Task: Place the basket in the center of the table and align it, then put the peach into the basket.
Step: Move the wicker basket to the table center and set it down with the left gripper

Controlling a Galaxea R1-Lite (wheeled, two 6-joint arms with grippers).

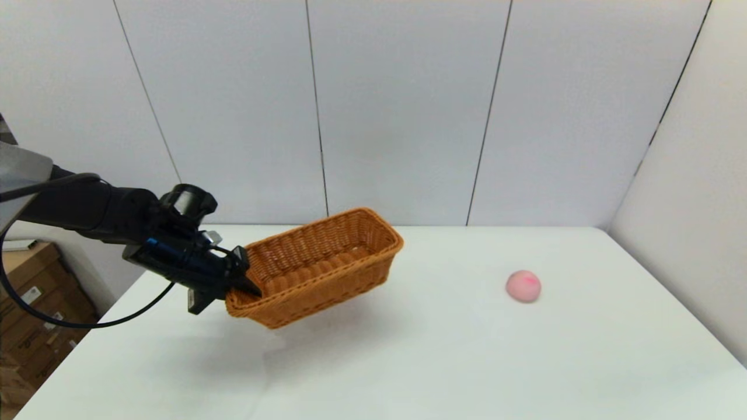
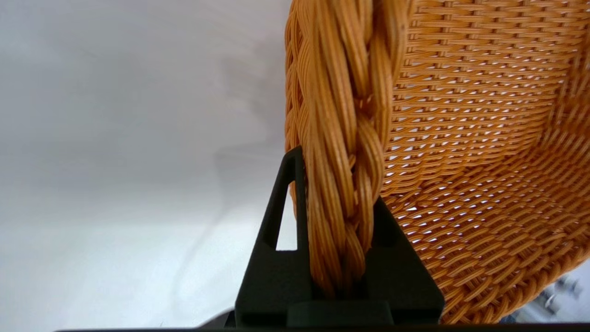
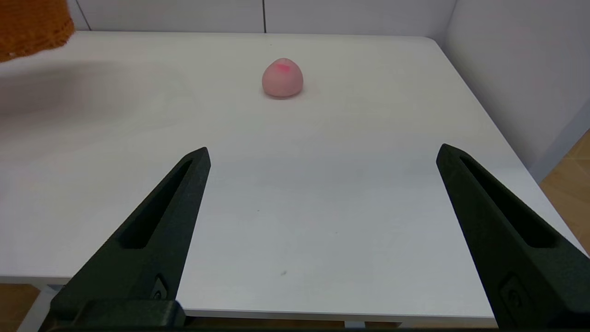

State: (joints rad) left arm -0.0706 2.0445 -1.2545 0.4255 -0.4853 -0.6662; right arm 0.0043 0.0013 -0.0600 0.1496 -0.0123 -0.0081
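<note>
Grey panelled wall (image 1: 402,105) with thin dark vertical seams, standing at the far side. A second plain wall (image 1: 694,233) closes the right side. Stacked brown cardboard boxes (image 1: 29,303) at lower left. Wooden floor (image 3: 569,184) at near right.

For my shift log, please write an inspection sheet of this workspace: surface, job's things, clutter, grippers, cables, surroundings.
Surface: white table, bare where visible.
Job's things: basket lifted off the table, tilted, empty, over the left half; peach resting on the right half, apart from it.
Clutter: nothing seen.
Grippers: left gripper shut on the basket's braided rim at its short end; right gripper open, at the near table edge, facing the peach.
Cables: black cable hanging from the left arm.
Surroundings: grey panel walls; cardboard boxes left of the table.
</note>
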